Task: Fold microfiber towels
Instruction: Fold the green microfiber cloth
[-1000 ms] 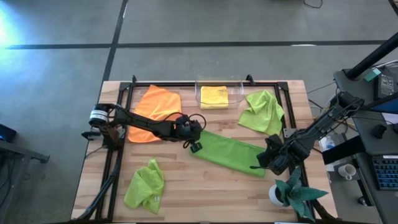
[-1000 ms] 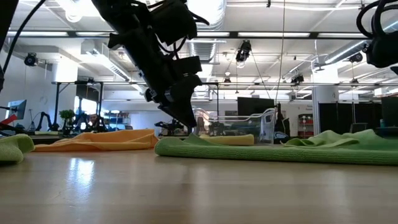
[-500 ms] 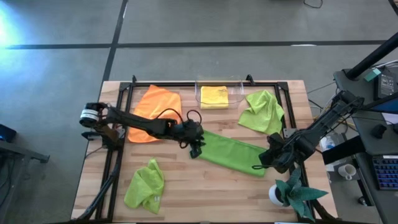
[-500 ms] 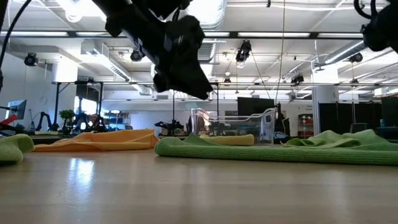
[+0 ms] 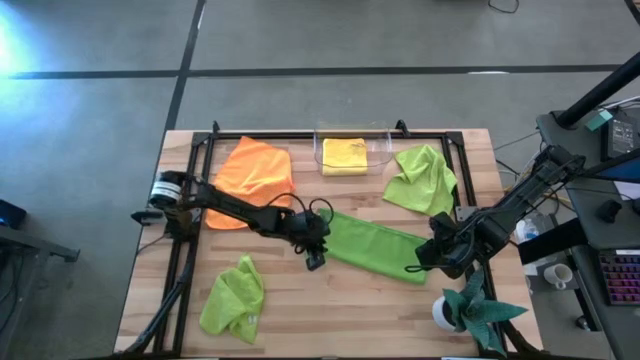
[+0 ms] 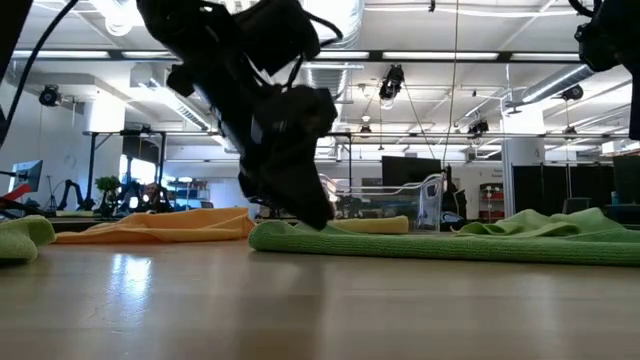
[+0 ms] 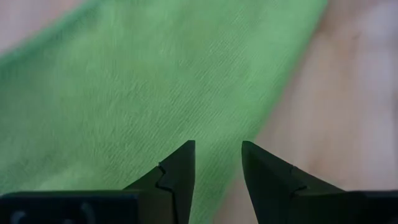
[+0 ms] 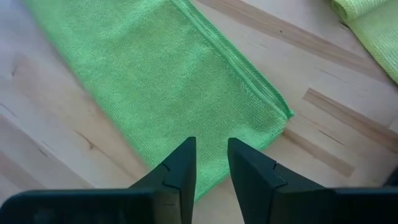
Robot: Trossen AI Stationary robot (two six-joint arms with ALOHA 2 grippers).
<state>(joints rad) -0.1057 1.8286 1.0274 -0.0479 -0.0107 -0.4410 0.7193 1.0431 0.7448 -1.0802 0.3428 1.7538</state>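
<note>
Jaws of both grippers stood slightly parted and empty: the left gripper [image 5: 314,259] hovered at the left end of the half-folded lime green towel [image 5: 372,245] in the middle of the surface [image 5: 340,310], the right gripper [image 5: 416,264] at its right end. One yellow towel [image 5: 345,154] lay folded in the clear plastic bin [image 5: 385,150]. By my judgement, the orange towel [image 5: 250,180] and two crumpled green towels [image 5: 235,296] [image 5: 422,178] remained unfolded

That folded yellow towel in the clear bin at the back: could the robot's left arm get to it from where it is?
Probably yes. The yellow towel lies in the open-topped clear bin, with nothing over it. The left gripper, jaws open and empty, hangs by the long green towel, but the bin's walls would likely force a reach from above.
</note>
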